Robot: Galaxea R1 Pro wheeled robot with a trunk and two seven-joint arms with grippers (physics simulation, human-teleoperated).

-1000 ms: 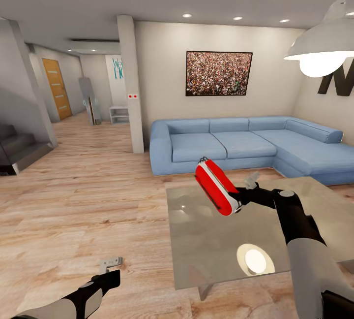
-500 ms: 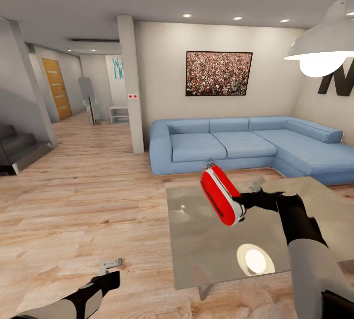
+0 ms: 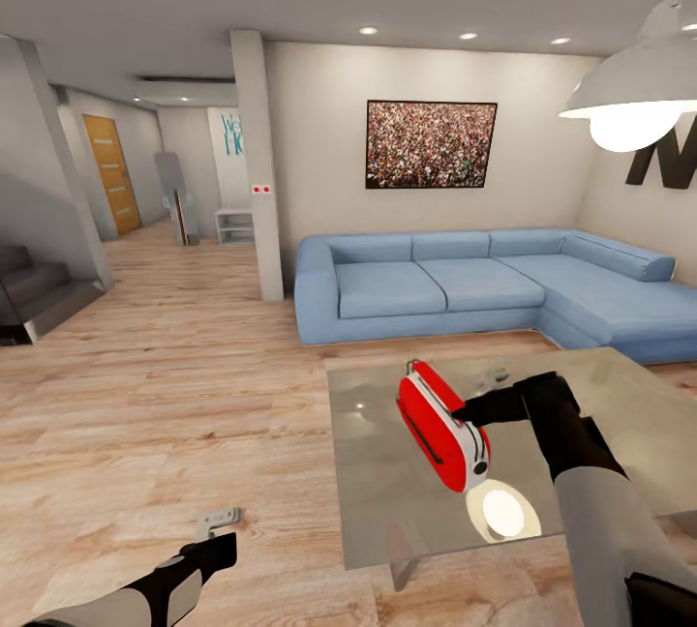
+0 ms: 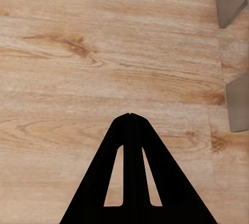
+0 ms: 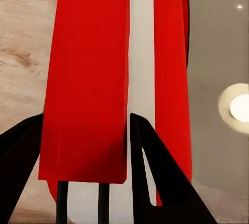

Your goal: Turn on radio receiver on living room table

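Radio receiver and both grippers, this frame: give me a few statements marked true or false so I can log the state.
1. The right gripper is closed on the radio receiver. True.
2. The radio receiver lies flat on the table. False: it is held tilted above the glossy grey top.
3. The left gripper hangs over the wood floor with its fingers together, holding nothing. True.
4. The sofa behind the table is red. False: it is blue.
5. A pendant lamp hangs at the head view's upper right. True.
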